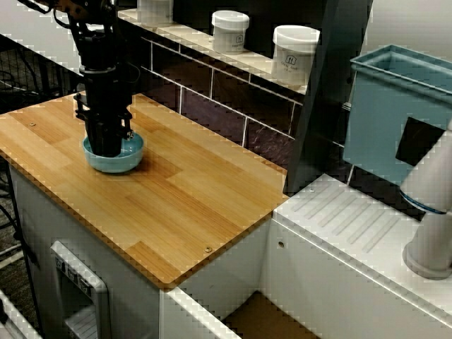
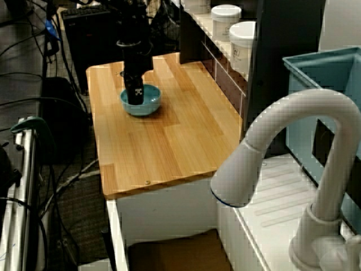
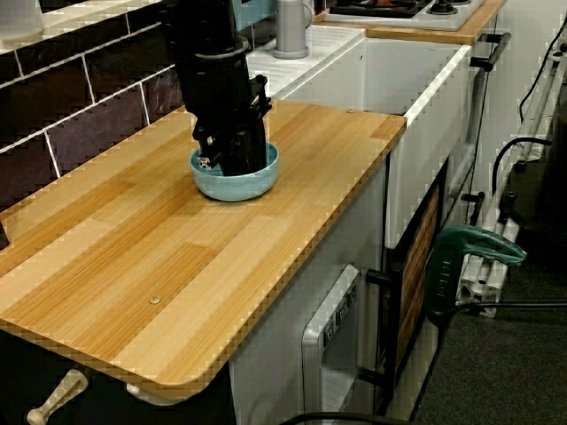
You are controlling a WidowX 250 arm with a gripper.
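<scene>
My tool point(image 1: 106, 147) is down inside the light-blue bowl point(image 1: 133, 161), arm coming in approx vertical from above. The tips sit below the rim, so in the view toward the shelf I can't see them. Same in the view past the faucet: tool point(image 2: 135, 97) sunk in the bowl point(image 2: 149, 105), its body blocking the inside. The view along the worktop from its low end is closest. There the tool point(image 3: 232, 163) fills most of the bowl point(image 3: 252, 186), and the dark fingers merge w/ the body, so whether they're apart, together or clamped on sth I can't tell. Can't tell either if anything lies in the bowl, or if the tips touch its bottom. The bowl stands upright on the wooden worktop point(image 1: 191, 205), towards the end away from the sink, approx midway btw the front edge and the tiled wall point(image 1: 212, 106). Behind, on the shelf point(image 1: 191, 39) above the tiles, white lidded jars point(image 1: 229, 30) stand well apart from the bowl. Past the other end of the worktop: a white ribbed drainboard point(image 1: 353, 219), a blue-grey tub point(image 1: 392, 116) above it, and the white faucet point(image 2: 293, 141), big in the foreground of its view. A green clamp-like thing point(image 3: 465, 266) sits low beside the cabinet, well apart from everything on top
</scene>
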